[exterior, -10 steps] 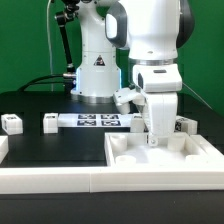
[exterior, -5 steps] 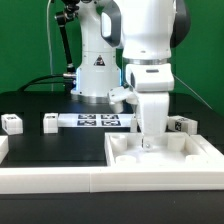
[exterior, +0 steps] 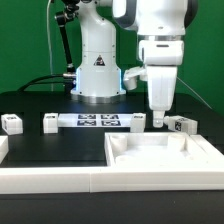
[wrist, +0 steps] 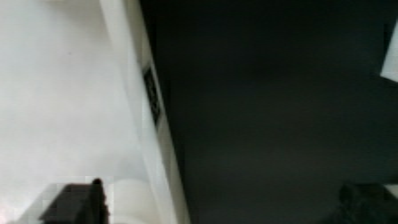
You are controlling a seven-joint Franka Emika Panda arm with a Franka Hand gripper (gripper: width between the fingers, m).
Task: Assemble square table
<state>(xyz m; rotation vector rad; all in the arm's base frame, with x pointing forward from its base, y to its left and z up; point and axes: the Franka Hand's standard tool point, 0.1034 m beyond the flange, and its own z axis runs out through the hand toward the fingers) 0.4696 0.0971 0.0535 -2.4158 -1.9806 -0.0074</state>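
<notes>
I count one white plastic square tray-like top (exterior: 165,155), four short white tagged peg legs (exterior: 10,123) (exterior: 50,122) (exterior: 181,125) that I can make out — plus one thin flat white marker board (exterior: 95,121) and one long white border rail (exterior: 50,181).

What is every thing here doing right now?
Tool: open, holding nothing.
Tabletop: lying flat, rim up, untouched.
Leg one: loose on the black table.
Leg two: loose.
Leg three: loose.
Leg four: loose.
Marker board: lying flat.
</notes>
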